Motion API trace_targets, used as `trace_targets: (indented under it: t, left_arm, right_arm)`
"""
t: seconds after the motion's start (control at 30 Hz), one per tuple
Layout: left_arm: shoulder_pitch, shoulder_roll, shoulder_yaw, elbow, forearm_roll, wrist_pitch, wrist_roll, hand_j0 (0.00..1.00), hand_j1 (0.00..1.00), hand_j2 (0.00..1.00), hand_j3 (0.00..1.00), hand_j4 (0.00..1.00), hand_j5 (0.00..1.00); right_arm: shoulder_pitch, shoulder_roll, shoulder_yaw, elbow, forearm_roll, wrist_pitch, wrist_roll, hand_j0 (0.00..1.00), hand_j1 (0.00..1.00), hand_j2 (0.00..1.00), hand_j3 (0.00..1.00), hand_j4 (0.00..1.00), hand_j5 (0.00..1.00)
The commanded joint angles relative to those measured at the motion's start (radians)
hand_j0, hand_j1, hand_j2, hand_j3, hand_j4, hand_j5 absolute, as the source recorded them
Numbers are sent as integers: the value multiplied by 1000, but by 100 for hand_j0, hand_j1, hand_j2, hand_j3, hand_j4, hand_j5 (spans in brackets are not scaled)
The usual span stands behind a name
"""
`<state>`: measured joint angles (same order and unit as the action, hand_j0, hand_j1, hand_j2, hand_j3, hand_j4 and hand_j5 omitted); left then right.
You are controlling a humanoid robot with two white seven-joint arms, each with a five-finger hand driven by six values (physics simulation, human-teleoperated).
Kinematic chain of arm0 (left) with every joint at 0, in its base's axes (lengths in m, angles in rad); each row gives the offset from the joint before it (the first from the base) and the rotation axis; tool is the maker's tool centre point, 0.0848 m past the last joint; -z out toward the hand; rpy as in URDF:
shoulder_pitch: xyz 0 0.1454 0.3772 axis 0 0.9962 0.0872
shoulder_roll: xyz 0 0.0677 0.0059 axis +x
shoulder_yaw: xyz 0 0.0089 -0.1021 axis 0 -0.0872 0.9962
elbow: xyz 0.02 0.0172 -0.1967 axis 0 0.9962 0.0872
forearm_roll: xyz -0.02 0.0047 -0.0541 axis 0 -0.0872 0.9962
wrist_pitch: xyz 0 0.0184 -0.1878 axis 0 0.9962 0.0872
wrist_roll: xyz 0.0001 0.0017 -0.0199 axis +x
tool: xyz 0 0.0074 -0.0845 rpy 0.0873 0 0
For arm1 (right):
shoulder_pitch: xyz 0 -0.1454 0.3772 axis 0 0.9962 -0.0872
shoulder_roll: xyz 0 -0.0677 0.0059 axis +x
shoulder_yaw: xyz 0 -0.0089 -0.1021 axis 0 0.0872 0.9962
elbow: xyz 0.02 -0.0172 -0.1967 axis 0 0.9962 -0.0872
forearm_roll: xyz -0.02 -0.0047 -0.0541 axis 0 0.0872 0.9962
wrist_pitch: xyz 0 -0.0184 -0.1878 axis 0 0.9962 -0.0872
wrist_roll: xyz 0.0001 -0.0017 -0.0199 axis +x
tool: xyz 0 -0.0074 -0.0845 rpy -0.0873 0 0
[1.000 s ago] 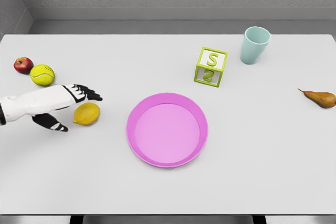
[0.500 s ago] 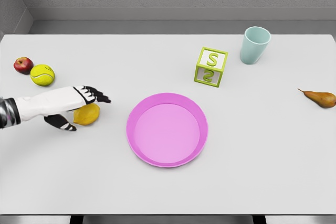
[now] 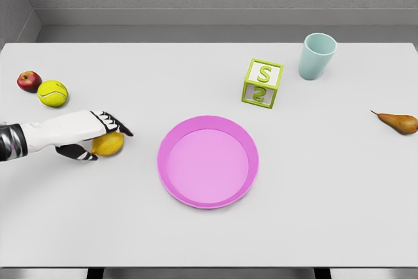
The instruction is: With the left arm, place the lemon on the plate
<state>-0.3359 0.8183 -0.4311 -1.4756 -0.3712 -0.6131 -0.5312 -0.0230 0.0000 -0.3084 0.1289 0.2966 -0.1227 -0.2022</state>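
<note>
My left hand (image 3: 91, 136) curls over the lemon (image 3: 108, 144) on the table (image 3: 209, 227), left of the pink plate (image 3: 208, 161), but the grip looks shallow, so the round fruit could squirt free when I lift.

From my head camera I see the left hand (image 3: 88, 132) reaching in from the left edge, lying over the lemon (image 3: 109, 144) on the white table (image 3: 209, 233). Its fingers (image 3: 116, 124) drape across the lemon's top and the thumb sits at the near left side, though I cannot tell whether the grip is closed. The pink plate (image 3: 208, 161) sits well to the lemon's right, nothing on it. At the far left a tennis ball (image 3: 53, 93) touches a red apple (image 3: 29, 81). Beyond the plate stands a green letter block (image 3: 262, 83), with a pale teal cup (image 3: 317, 56) near it. A pear (image 3: 397, 121) lies at the right edge.
</note>
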Motion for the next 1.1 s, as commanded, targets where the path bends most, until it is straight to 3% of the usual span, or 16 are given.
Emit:
trace_targets:
  t: [0.0,0.2,0.4,0.9,1.07]
  left_arm:
    - [0,-2,-2,0,3,2,0,79,79,79,79,79,79]
    - [-2,-11,-3,0,-15,2,0,79,79,79,79,79,79]
    - [-2,-13,-5,-2,-20,2,0,64,64,64,64,64,64]
    - [-8,-10,5,-9,-6,2,2,64,64,64,64,64,64]
    - [-11,-10,8,-52,-3,2,2,64,64,64,64,64,64]
  right_arm:
    - [0,0,0,0,-1,0,0,100,100,100,100,100,100]
    - [-2,0,0,0,-1,0,0,100,100,100,100,100,100]
    - [0,0,0,0,-1,0,0,100,100,100,100,100,100]
    - [0,0,0,0,-1,0,1,100,100,100,100,100,100]
    - [0,0,0,0,-1,0,0,100,100,100,100,100,100]
